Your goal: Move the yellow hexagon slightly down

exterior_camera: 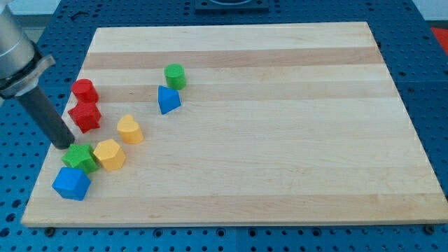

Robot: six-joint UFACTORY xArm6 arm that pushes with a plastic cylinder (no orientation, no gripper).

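Eight blocks sit on the left part of the wooden tabletop (280, 105); my tip (66, 145) rests just left of the green star (80, 158), with no claw in view. Rightward come the blue block (71, 183), two red blocks (84, 90) (85, 116), the yellow hexagon (110, 154) beside the star, a yellow heart (129, 129), blue triangle (168, 99) and green cylinder (175, 75).

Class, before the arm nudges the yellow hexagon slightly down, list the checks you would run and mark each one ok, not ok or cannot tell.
1. Yellow hexagon block in full view: ok.
2. My tip visible on the wooden board: ok.
3. Tip placed above the hexagon for a downward push: not ok; it sits to its left, just above the green star-shaped block.
4. Board below the hexagon clear: ok.
5. Hexagon apart from the green block: cannot tell; they look touching.
6. Yellow heart-shaped block out of the path: ok.
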